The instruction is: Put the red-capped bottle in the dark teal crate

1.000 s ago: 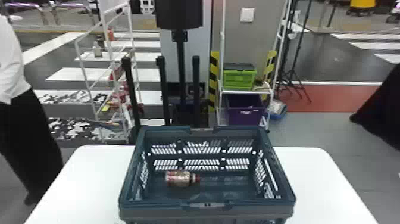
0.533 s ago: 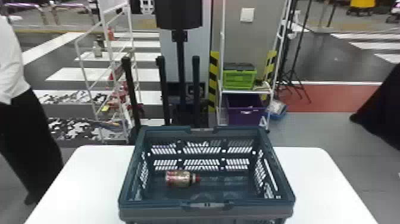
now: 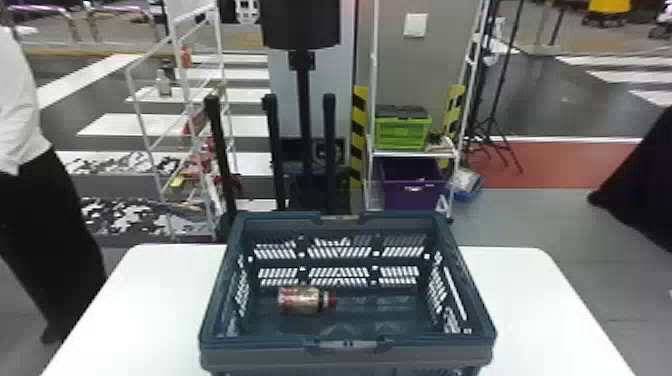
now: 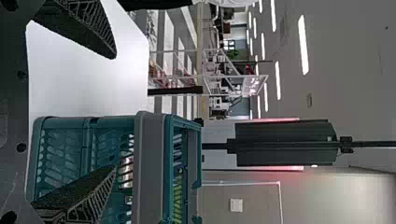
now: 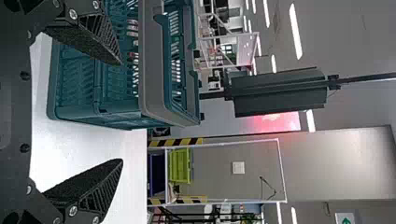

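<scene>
Your red-capped bottle point(image 3: 300, 301) is inside the dark teal crate point(image 3: 209, 325), lying on its side on the crate's floor. It sits a little to your left of the middle, with its red cap point(image 3: 331, 300) pointing to your right. The crate stands upright on the white desk point(image 3: 530, 305), open at the top, with slotted walls and a grey handle piece point(image 3: 348, 344) at the middle of its near rim.

Your left claw point(image 4: 116, 112) is wide open and empty. In the left wrist view, one of its fingers shows in front of the crate's slotted side and the other in front of the desk top; you can glimpse part of the bottle through the slots. Your right claw point(image 5: 122, 112) is wide open and empty too, with one finger overlapping the crate in its wrist view and the other against the white of the desk.

Beyond the desk, you have a green crate point(image 3: 402, 134) with a dark lid on a white rack point(image 3: 412, 154), and a purple bin point(image 3: 412, 192) below it. Another white rack point(image 3: 141, 115) stands farther to your left, and a light switch point(image 3: 415, 25) is on the grey wall.
</scene>
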Action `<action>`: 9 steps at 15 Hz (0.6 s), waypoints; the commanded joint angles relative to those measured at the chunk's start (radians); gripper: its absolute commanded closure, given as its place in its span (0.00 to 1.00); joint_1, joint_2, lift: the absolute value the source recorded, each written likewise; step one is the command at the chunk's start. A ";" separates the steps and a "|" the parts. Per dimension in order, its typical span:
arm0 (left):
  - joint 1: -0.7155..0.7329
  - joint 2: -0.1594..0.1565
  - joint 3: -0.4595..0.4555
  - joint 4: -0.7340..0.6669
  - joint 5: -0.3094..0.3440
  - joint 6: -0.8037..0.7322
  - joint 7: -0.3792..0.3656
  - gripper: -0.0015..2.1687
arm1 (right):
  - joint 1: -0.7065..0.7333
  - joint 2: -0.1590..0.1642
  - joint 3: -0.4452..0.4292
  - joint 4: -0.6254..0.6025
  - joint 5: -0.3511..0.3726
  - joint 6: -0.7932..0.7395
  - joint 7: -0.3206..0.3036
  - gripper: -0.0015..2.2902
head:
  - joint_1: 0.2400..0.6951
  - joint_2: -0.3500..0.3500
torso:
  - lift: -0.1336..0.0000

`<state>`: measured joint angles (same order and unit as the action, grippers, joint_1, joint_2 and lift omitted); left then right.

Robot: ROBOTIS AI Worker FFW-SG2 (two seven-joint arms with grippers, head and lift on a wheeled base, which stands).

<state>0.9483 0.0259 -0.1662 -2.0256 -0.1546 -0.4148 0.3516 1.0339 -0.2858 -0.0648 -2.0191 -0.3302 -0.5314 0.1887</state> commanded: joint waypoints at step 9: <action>-0.022 0.005 0.024 0.019 0.029 0.003 -0.013 0.02 | -0.015 0.017 0.002 -0.004 0.013 0.046 0.000 0.07 | 0.57 0.50 | 1.00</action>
<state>0.9303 0.0307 -0.1431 -2.0099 -0.1260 -0.4120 0.3391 1.0207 -0.2693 -0.0630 -2.0231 -0.3195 -0.4946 0.1887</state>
